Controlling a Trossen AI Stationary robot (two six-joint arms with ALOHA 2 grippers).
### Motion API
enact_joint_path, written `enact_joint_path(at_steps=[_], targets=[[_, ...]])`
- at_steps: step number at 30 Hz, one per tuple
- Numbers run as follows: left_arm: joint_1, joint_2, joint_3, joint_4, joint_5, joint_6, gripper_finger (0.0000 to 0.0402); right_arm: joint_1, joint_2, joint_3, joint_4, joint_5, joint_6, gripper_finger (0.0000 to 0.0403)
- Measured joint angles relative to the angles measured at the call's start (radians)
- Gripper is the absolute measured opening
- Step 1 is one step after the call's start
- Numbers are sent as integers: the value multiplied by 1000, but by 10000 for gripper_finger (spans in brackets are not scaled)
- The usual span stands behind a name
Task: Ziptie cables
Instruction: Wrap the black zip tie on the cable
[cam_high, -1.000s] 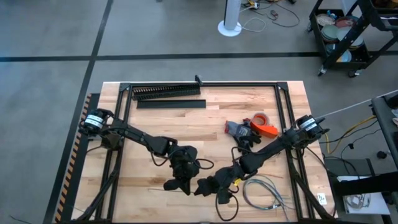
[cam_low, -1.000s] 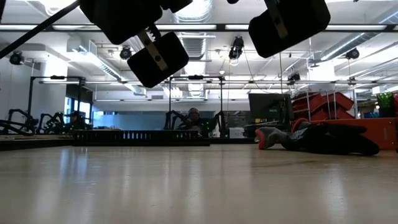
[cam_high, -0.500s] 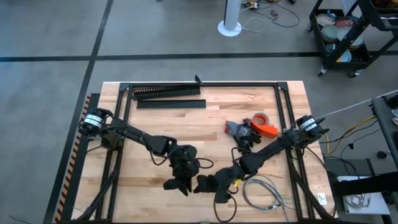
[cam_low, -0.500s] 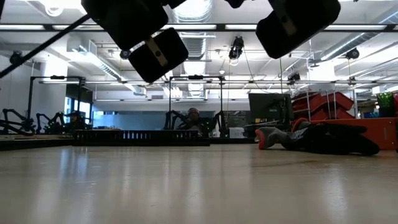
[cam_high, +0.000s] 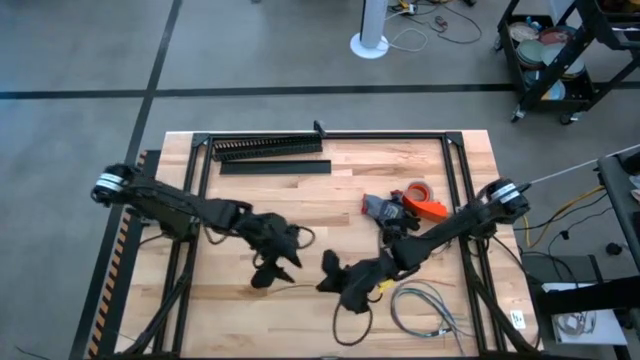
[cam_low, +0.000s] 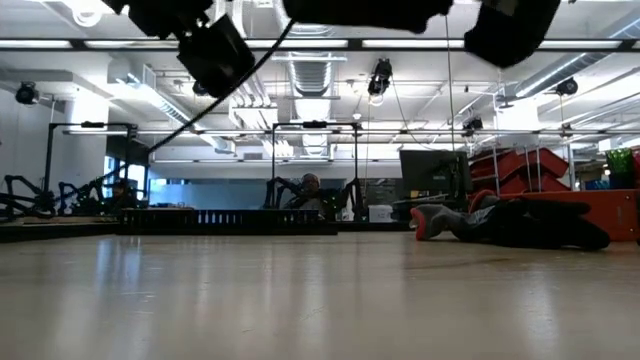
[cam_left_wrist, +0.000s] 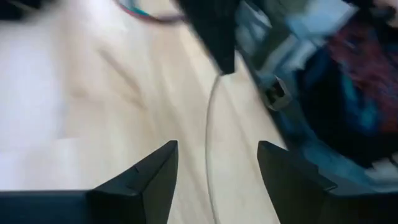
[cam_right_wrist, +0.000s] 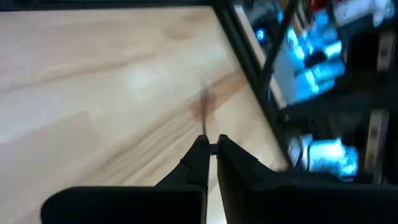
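My right gripper (cam_right_wrist: 211, 146) hovers over the wooden table near its front middle (cam_high: 327, 272), shut on a thin ziptie (cam_left_wrist: 208, 143). The strip runs from the right fingertips toward my left gripper (cam_left_wrist: 214, 171). That gripper is open just to the left (cam_high: 272, 268), its fingers on either side of the strip and apart from it. The pale-grey cables (cam_high: 425, 305) lie in a loose loop on the table near the front right, with no gripper on them. My right gripper pinches one end of the ziptie (cam_left_wrist: 220, 76) between its two fingertips, only at their free ends. The strip runs away from the tips toward my left gripper. I cannot tell whether its other end lies on the table.
A long black comb-toothed duct (cam_high: 268, 148) and a black bar (cam_high: 275, 167) lie at the far edge. An orange tape dispenser (cam_high: 425, 206) and dark gloves (cam_high: 392, 218) lie at the right. A black metal frame (cam_high: 330, 136) borders the table.
My left gripper has opened and let go of the ziptie. It has risen and drawn back toward the table's left and far edges. My right gripper has stayed shut and has risen, going a little toward the far edge.
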Motion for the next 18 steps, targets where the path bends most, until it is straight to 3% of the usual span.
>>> enact_joint_path(at_steps=[5,10,13,18], targets=[[2,-133,-190,181,-198,-101,205,0,-142,-153,127,45,191,0],[0,-164,-323,392,-337,-120,193,0,-290,-302,168,79,376,0],[5,-152,-358,488,-386,-67,182,0,-382,-388,167,100,479,0],[25,-91,-340,507,-418,-31,162,1,-545,-512,185,75,600,0]])
